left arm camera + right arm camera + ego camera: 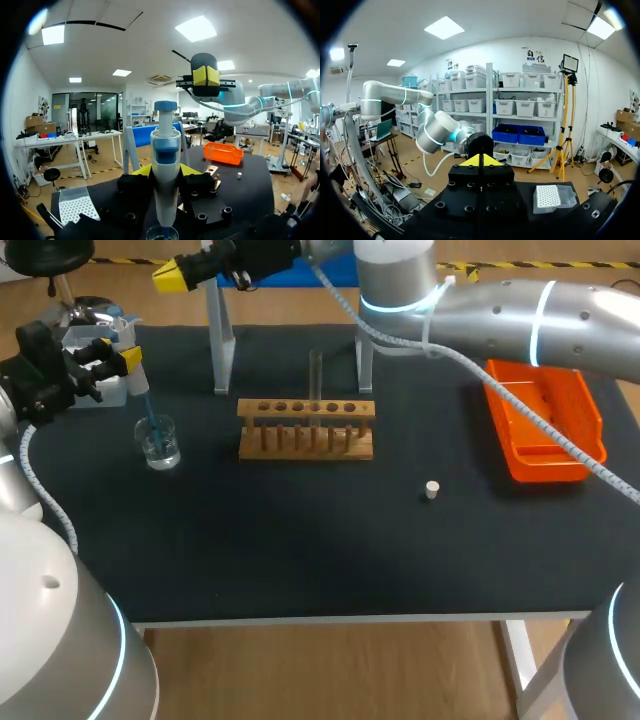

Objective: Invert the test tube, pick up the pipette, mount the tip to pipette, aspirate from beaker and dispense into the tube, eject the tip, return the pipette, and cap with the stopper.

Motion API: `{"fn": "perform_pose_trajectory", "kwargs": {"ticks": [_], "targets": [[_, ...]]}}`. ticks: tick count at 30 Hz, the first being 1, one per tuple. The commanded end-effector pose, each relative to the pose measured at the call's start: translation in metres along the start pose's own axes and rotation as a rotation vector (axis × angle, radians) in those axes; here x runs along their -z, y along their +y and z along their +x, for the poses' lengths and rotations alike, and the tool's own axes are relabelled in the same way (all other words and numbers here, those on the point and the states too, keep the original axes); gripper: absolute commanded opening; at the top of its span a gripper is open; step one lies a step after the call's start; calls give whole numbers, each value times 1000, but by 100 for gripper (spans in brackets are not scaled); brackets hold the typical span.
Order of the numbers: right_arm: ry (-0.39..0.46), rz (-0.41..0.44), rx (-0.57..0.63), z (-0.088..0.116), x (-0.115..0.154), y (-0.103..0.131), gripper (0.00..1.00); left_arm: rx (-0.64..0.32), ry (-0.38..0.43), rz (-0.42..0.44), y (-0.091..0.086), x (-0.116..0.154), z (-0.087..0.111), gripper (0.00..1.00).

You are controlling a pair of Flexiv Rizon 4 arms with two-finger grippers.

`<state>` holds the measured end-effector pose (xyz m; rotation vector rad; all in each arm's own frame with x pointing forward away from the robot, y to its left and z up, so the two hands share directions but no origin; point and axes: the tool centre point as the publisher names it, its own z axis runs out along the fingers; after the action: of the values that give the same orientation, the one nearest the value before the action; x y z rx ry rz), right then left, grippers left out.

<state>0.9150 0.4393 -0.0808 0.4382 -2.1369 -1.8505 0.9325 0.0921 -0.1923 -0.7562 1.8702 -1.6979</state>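
Step in hand, as judged: aspiration from the beaker.

1. On the black table (300,540), the right arm (520,315) is stretched across the far side. The right gripper (170,275) hangs beyond and above the pipette, its yellow tips pressed together on nothing.
2. The orange tray (548,472) lies at the right, well apart from the work, and is not needed for this step.
3. The wooden test tube rack (306,430) stands at the middle, with the test tube (316,380) upright in it.
4. The pipette (135,378) is clamped upright between the fingers of the left gripper (122,360), which are set narrow on its body.
5. The tip (150,420) is mounted and reaches down into the glass beaker (159,443).
6. The stopper (431,490) lies loose on the table, near the rack's right end.

For a clean draw, the pipette should be kept vertical, with the tip below the liquid surface and clear of the glass. If the plunger is to be worked by the right gripper, it should be pressed squarely from above and released slowly, so that no air is taken in. The beaker is light and unheld; side load on its wall should be avoided. The tip should be lifted straight out before any move toward the rack.
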Motion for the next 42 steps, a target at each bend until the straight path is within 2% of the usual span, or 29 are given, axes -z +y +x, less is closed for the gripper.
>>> {"fn": "perform_pose_trajectory", "kwargs": {"ticks": [1, 6, 19, 42], "targets": [[133, -6, 0, -7, -10, -2, 0, -1, -2, 1, 0, -1, 0, 0], [168, -57, -13, -9, -24, -2, 0, -1, -2, 1, 0, -1, 0, 0], [199, -102, 4, -14, -49, -5, 0, -1, -2, 1, 0, -1, 0, 0], [219, -117, 19, -33, -67, -12, 0, -1, -2, 1, 0, -1, 0, 0]]}}
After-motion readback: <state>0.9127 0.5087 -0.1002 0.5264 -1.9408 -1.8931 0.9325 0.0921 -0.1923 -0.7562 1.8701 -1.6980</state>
